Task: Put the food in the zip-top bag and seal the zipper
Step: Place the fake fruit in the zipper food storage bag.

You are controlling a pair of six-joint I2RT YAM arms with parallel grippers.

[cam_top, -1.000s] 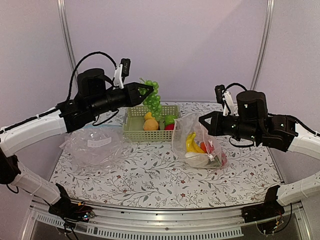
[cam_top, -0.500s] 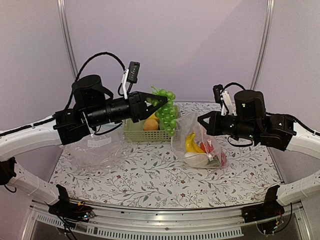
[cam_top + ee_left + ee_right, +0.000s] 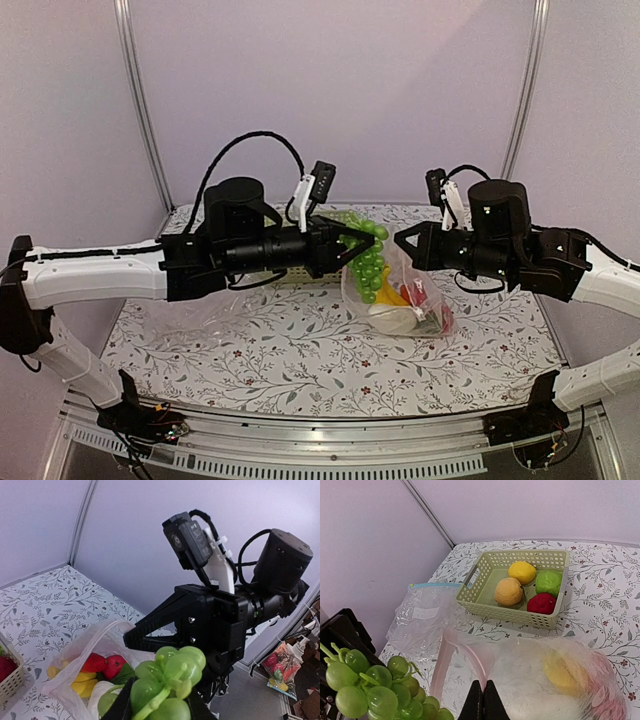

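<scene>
**2 arms over a floral-patterned table.**

- **Left arm:** The left gripper reaches in from the left. Its fingers are closed part-way, pinching the green grapes. The bunch hangs in the air, clear of the table.
- **Right arm:** The right gripper has its jaws pressed together. It pinches the upper edge of the zip-top bag and holds the mouth raised. The bag's base rests on the table.
- **Relation of the grippers:** The 2 grippers face each other, near but apart. The grapes hang between them, at the upper left side of the bag.
- **Right wrist view:** The closed fingertips meet on the clear film. The pink zipper curves away from them as an open loop. The grapes lie to the left of that strip, outside the mouth.
- **Bag contents:** 1 yellow banana, 1 white oblong piece and red pieces lie at the bottom of the bag.
- **Basket:** A pale green basket stands farther back on the table and holds 4 pieces. These are a lemon, a peach, a green fruit and a red apple.
- **Second bag:** A second clear bag, with a blue strip and a white label, lies flat just beside the basket on its left.
</scene>
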